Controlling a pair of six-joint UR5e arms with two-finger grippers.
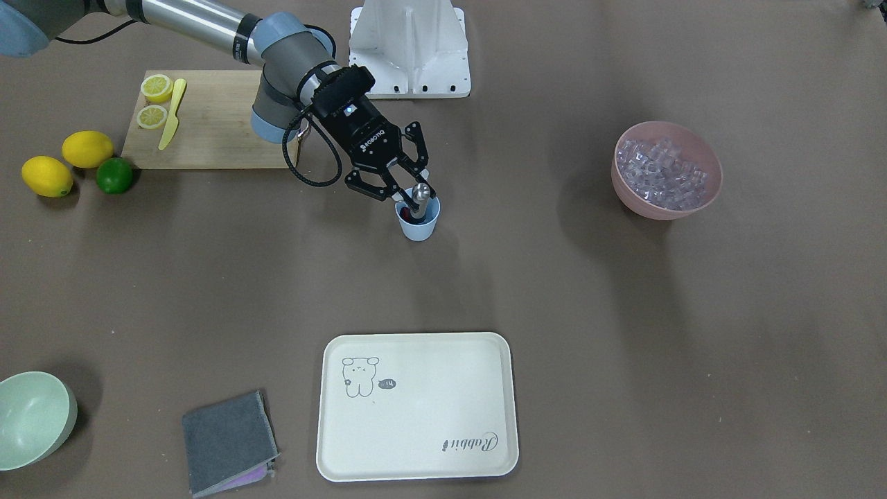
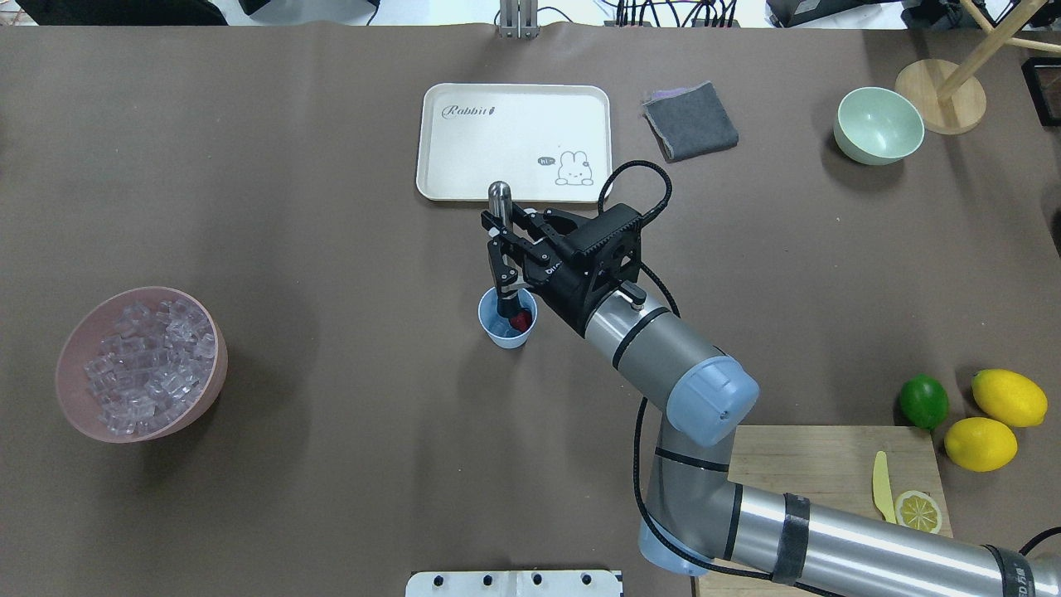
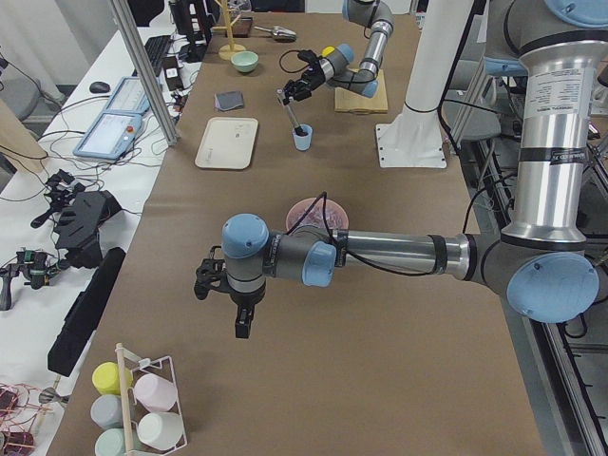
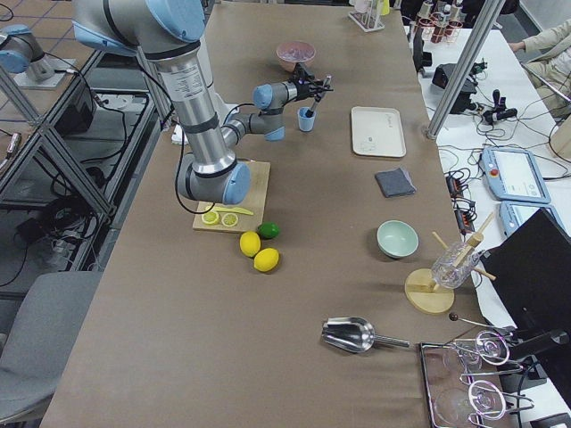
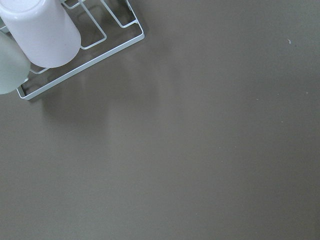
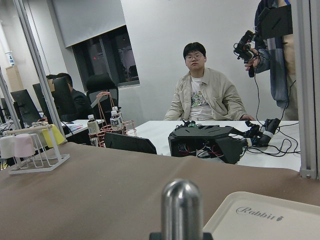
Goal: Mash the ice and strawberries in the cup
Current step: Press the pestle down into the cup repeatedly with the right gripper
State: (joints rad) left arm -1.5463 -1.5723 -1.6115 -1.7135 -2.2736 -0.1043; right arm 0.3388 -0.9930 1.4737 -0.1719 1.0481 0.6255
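Fingers (image 2: 495, 257) of the right arm (image 2: 663, 356) clench a muddler (image 2: 498, 199) — cup (image 2: 507, 337), strawberry (image 2: 520, 320) just below.

Strawberry (image 2: 520, 320) partly hidden behind muddler (image 2: 500, 199) inside cup (image 2: 507, 340); muddler tip hidden there. Left claw (image 3: 204, 283): can't tell how far open.

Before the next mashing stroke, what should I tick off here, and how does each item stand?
1. Right gripper shut on the muddler: ok.
2. Muddler's lower end inside the cup: ok.
3. Strawberry in the cup: ok.
4. Ice in the cup: cannot tell; ice shows only in the pink bowl.
5. Cup upright on the table: ok.
6. Left arm away from the cup: ok, it is far down the table.
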